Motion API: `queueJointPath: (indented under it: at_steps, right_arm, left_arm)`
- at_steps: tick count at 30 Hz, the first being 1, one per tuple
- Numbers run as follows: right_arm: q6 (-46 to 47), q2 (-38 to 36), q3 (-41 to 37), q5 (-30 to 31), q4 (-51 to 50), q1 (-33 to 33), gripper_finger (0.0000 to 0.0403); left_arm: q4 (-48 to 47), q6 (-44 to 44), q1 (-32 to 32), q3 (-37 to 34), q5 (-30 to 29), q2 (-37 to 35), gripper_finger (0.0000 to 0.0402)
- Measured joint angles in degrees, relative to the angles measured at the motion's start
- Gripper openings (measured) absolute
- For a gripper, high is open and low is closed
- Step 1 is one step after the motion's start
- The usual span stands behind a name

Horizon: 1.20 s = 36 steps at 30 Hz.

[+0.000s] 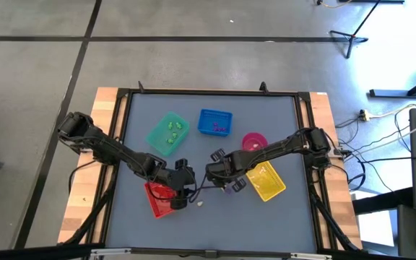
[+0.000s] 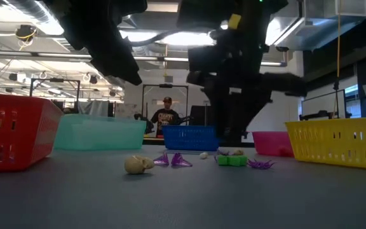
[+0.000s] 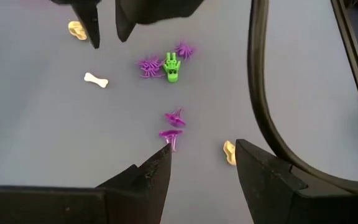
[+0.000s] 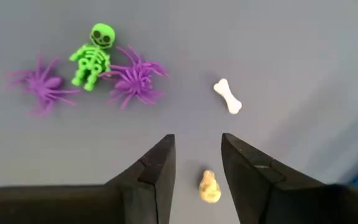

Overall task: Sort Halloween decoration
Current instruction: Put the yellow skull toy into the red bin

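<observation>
at the left of the high view, left arm reaching in from the desk [image 1: 215, 217] edge, left gripper [image 1: 182, 189] hovering by the red tray [image 1: 156, 202], fingers partly apart and holding nothing, as the left wrist view confirms. just right of it, near frame centre, right gripper [image 1: 217, 172] hanging over the loose pile, also parted and empty, with a cream skull [image 4: 209, 186] sitting between its fingertips in the right wrist view.

judging progress: partly sorted. green bits already lying in the teal tray [image 1: 154, 137] at upper left of centre, purple bits in the blue tray [image 1: 215, 113] beside it. further right, pink bowl [image 1: 254, 135] and yellow tray [image 1: 268, 189], contents not readable. still loose on the desk: green skeleton [image 4: 91, 57], purple spiders [image 4: 135, 79], white bone [image 4: 228, 96], purple witch hats [image 3: 174, 126], two cream skulls.

from above, the leftover trinkets barely visible as specks under the grippers. only in the wrist views clear enough to tell shape and colour. low view alone showing them resting flat on the desk, a skull [image 2: 138, 165] nearest, hats, then the skeleton and a spider to the right, grippers above.
</observation>
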Motion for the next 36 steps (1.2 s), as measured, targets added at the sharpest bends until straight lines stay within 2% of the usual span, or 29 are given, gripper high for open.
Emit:
queueJointPath:
  at_steps: [8,13,17,24,36]
  right_arm:
    - [4.9,0.0,1.2,0.6,-5.3,-0.4,0.0131]
    - [9.1,0.0,1.2,1.3,-7.0,-2.8,0.0131]
    - [9.6,0.4,1.2,-1.7,-6.6,-4.8,0.0131]
    - [6.8,0.5,-1.4,-2.2,-6.2,-5.5,0.0131]
    - [6.7,0.1,-7.6,-1.5,1.9,-5.4,0.0131]
  left_arm:
    - [0.0,0.0,0.0,0.0,0.0,0.0,0.0164]
    - [0.0,0.0,0.0,0.0,0.0,0.0,0.0164]
    - [0.0,0.0,0.0,0.0,0.0,0.0,0.0164]
    - [0.0,0.0,0.0,0.0,0.0,0.0,0.0164]
    - [0.0,-0.3,0.0,0.0,0.0,0.0,0.0164]
